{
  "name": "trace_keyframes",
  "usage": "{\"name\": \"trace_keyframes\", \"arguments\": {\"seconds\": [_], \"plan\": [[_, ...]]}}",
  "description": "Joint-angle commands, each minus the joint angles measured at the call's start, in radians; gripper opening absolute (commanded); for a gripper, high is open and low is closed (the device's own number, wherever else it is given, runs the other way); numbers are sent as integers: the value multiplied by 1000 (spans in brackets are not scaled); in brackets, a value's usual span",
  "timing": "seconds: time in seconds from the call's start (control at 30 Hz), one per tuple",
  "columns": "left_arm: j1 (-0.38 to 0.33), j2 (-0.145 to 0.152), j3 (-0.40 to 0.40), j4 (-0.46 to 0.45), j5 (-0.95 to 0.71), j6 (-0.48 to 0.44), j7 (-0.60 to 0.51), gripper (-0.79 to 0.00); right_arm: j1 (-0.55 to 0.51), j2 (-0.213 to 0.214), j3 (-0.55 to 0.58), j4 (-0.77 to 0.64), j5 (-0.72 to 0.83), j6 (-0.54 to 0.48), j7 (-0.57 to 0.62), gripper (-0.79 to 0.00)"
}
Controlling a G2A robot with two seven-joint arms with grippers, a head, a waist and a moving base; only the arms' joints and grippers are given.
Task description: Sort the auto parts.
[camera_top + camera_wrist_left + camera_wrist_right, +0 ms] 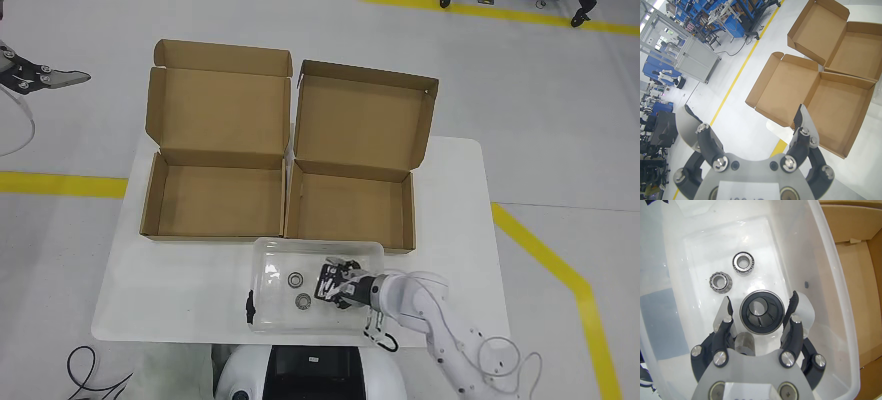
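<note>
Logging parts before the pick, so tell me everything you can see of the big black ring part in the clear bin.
The black ring part is round: a thin metal-looking outer band, a black face, and a dark slotted funnel narrowing to a shiny hole. It lies flat, opening upward, on the floor of the clear bin, between the fingers of the open right tool; a gap shows at one finger.

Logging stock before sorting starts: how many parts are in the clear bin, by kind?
Small roller bearings: 2
Large black-faced bearing: 1
Grey metal cylinder, partly hidden: 1
Total: 4
</note>
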Motion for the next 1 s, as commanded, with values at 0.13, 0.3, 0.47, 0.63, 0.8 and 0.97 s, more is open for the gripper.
{"name": "trace_keyframes", "arguments": {"seconds": [0.13,0.3,0.47,0.63,0.8,0.97], "plan": [[0,0,0,0,0,0,0,0,2,4,-1,6,15,10,12,-413],[0,0,0,0,0,0,0,0,-1,9,1,1,31,11,33,-456],[0,0,0,0,0,0,0,0,1,14,1,2,47,6,32,-785],[0,0,0,0,0,0,0,0,-1,19,6,-10,44,13,2,-785],[0,0,0,0,0,0,0,0,-16,27,20,-26,38,21,-75,-785],[0,0,0,0,0,0,0,0,-29,34,33,-33,37,18,-165,-785]]}}
